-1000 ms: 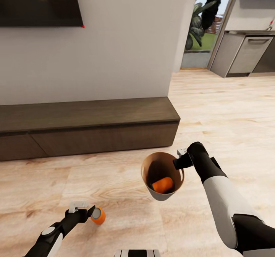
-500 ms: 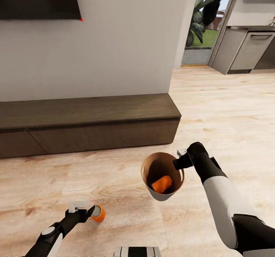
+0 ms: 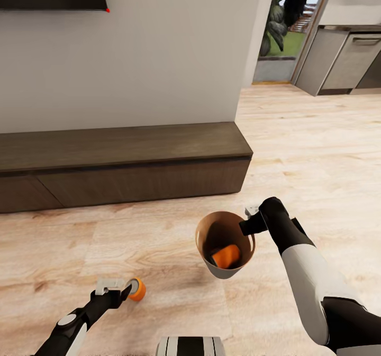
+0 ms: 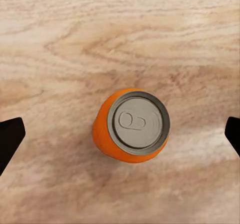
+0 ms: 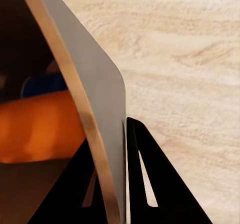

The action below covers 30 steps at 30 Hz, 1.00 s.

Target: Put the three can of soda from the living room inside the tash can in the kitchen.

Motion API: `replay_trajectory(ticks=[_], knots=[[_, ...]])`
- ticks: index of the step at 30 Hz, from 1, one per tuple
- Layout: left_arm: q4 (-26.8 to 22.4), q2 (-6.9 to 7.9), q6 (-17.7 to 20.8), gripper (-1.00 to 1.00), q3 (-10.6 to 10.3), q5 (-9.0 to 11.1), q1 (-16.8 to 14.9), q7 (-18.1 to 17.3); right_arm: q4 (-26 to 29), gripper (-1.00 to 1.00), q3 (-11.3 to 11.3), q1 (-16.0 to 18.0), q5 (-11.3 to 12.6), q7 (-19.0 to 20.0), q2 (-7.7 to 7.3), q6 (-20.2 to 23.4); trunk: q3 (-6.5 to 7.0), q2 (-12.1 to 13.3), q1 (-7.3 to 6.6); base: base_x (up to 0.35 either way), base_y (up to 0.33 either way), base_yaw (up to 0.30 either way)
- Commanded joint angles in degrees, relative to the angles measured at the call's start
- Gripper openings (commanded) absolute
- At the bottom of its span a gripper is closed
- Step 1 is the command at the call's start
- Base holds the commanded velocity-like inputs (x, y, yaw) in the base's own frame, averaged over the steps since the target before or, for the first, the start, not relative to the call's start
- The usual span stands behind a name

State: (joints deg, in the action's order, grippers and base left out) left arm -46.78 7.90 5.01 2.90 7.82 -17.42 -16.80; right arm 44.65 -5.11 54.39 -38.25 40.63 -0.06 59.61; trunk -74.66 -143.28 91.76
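Since before, our view has tipped down. Left tool (image 3: 123, 288) gapes wide above a can (image 4: 132, 125); right tool (image 3: 248, 219) pinches the bin (image 3: 203, 239) rim.

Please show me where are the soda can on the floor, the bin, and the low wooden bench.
Soda can on the floor (image 4: 135, 126): left wrist view, on its grey metal top.
Bin (image 3: 203, 229): head view, on its brown inner wall.
Wooden bench (image 3: 121, 145): head view, on its top surface.
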Motion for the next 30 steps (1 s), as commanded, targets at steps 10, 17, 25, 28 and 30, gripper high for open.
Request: replay_trajectory(ticks=[10,17,25,28,30], knots=[[-0.5,0.01,-0.1,1.0,-0.1,0.0,0.0,-0.1,0.0,-1.0,0.0,0.0,1.2,0.3,-0.01,0.4,-0.49,0.0,-0.01,0.167,-0.029,0.0],[-0.6,-0.02,-0.1,1.0,-0.1,0.0,0.0,-0.1,0.0,-1.0,0.0,0.0,1.1,0.3,0.12,0.4,-0.51,0.0,-0.01,0.027,-0.006,0.0],[-0.5,-0.07,-0.1,1.0,-0.1,0.0,0.0,0.0,0.0,-1.0,0.0,0.0,1.1,0.3,0.15,0.4,-0.96,0.0,0.04,-0.012,-0.012,0.0],[-0.4,-0.07,-0.1,1.0,-0.1,0.0,0.0,0.1,0.0,-1.0,0.0,0.0,1.1,0.3,0.15,0.4,-1.62,-0.1,0.12,-0.002,-0.002,0.0],[-0.3,-0.07,-0.1,1.0,-0.1,0.0,0.0,0.0,0.0,-1.0,0.0,0.0,1.1,0.3,0.15,0.4,-2.07,-0.1,0.17,0.0,0.0,0.0]])
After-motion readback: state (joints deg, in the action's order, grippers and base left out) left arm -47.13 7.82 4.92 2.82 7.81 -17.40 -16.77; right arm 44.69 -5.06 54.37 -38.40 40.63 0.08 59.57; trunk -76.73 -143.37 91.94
